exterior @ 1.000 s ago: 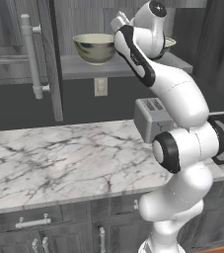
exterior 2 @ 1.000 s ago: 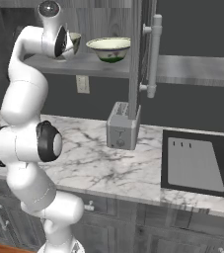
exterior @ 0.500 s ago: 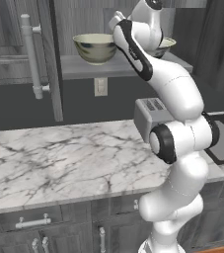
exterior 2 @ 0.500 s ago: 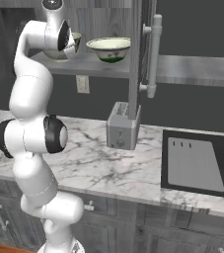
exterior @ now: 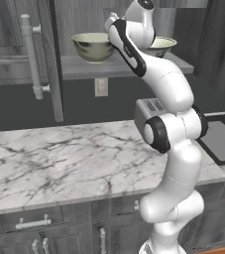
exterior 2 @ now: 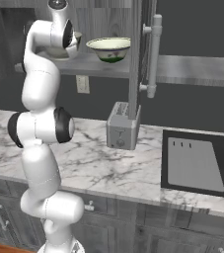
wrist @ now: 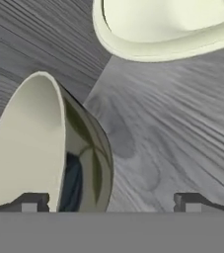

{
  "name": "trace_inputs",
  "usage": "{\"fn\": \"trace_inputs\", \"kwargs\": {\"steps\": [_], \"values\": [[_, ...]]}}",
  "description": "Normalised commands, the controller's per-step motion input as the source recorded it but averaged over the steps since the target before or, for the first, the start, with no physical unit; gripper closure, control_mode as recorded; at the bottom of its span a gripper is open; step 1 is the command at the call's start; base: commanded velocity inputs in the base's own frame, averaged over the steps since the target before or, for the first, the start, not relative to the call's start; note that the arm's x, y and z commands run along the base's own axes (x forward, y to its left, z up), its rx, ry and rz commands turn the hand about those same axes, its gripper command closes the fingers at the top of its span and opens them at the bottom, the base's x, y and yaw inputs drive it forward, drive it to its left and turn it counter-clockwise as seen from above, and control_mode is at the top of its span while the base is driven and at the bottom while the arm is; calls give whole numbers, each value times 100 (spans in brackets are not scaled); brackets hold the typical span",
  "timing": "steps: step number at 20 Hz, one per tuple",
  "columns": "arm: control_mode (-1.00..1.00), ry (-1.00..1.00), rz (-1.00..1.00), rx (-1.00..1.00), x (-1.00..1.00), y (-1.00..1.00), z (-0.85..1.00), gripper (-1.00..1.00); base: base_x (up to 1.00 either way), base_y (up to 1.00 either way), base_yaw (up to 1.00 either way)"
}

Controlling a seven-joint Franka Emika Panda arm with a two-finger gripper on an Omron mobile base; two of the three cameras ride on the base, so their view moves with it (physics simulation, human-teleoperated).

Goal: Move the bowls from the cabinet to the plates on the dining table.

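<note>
Two small round pale cream-green glazed bowls sit on the grey wood-grain shelf (exterior: 84,67) of the open dark grey wall cabinet (exterior 2: 192,29): the left bowl (exterior: 94,46) stands mostly clear of the arm in the left base view, and the right bowl (exterior: 161,45) shows partly behind the white arm's wrist. In the right base view the same pair appears in the same left-right order, one bowl (exterior 2: 109,49) in the open and the other (exterior 2: 76,38) half hidden by the hand. Compared with a second ago, the arm has straightened and its elbow has moved up and toward the cabinet, while the wrist has stayed up at the shelf and the right bowl has kept its place, the left one shifting slightly. In the hand view the two-finger gripper (wrist: 111,202) is spread wide and holds nothing; one dark fingertip (wrist: 29,201) lies at the flared rim of the near bowl (wrist: 44,148), and the other bowl (wrist: 163,27) lies beyond. Both bowls look empty. A silver toaster (exterior 2: 122,126) stands on the white marble counter (exterior: 59,163) below.
</note>
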Motion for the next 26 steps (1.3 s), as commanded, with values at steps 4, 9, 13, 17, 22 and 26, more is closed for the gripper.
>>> {"fn": "trace_inputs", "kwargs": {"steps": [4, 9, 13, 17, 22, 26], "values": [[-100, 15, 0, 0, 67, 13, 0, -100, 0, 0, 0], [-100, 21, 0, 0, 44, 11, 0, -100, 0, 0, 0], [-100, 9, -2, 0, 50, 1, 3, -100, 0, 0, 0], [-100, 8, -5, 0, 41, 3, 0, -100, 0, 0, 0], [-100, 6, -3, -1, 13, 5, 0, 100, 0, 0, 0], [-100, 0, 0, 0, -1, 0, 7, 100, 0, 0, 0]]}}
